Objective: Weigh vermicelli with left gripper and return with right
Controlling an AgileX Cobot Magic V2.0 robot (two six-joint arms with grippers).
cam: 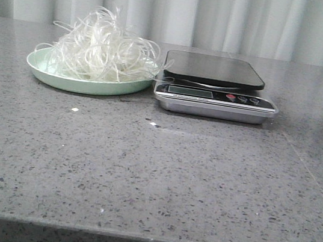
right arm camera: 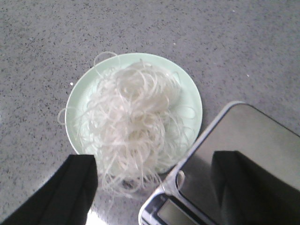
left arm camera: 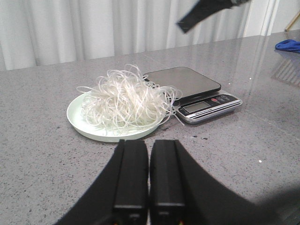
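Observation:
The vermicelli (cam: 102, 48) is a fluffy whitish tangle heaped on the pale green plate (cam: 47, 73), left of the kitchen scale (cam: 215, 86), whose dark platform is bare. It shows in the left wrist view (left arm camera: 124, 101) and the right wrist view (right arm camera: 133, 133) too. My left gripper (left arm camera: 149, 150) is shut and empty, low over the table, short of the plate (left arm camera: 77, 119). My right gripper (right arm camera: 154, 173) is open and empty, high above the plate's edge (right arm camera: 190, 93) and the scale (right arm camera: 234, 140). Neither gripper shows in the front view.
White curtains hang behind the grey speckled table (cam: 153, 174). A few strands trail from the plate onto the scale's edge (cam: 161, 79). A blue object (left arm camera: 288, 45) lies at the table's far side in the left wrist view. Part of the right arm (left arm camera: 204, 11) shows high up there.

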